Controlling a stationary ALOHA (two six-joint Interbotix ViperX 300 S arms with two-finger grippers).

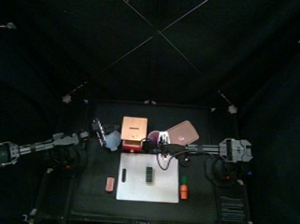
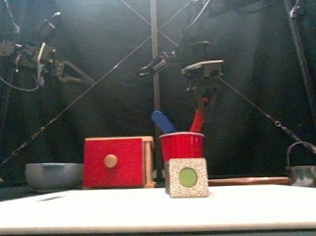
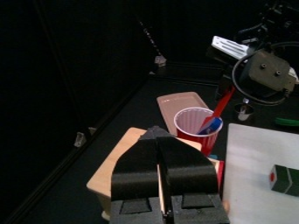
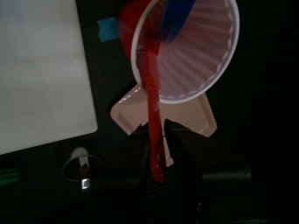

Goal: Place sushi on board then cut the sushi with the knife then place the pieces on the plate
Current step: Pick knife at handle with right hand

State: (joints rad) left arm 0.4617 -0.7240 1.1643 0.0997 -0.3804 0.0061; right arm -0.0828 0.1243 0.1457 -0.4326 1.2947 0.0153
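A dark green sushi roll (image 1: 150, 176) (image 2: 187, 176) stands on the white cutting board (image 1: 134, 188) (image 2: 73, 214). Behind it is the red cup (image 2: 182, 145) (image 4: 193, 52) holding a blue knife (image 2: 162, 121) and a red knife (image 2: 196, 118) (image 4: 149, 96). My right gripper (image 1: 162, 148) (image 2: 200, 93) (image 4: 155, 156) hangs over the cup, shut on the red knife's handle, with the blade still inside the cup. My left gripper (image 1: 110, 139) (image 3: 163, 166) is shut on nothing, over the wooden box (image 3: 122, 175). The pink tray (image 1: 185, 131) (image 4: 176, 122) lies right of the cup.
The wooden box (image 1: 135, 129) with its red drawer front (image 2: 118, 161) stands left of the cup, and a blue-grey bowl (image 2: 54, 175) further left. A metal pot (image 2: 304, 173) is at the right. Two small toy foods (image 1: 109, 183) (image 1: 184, 190) flank the board.
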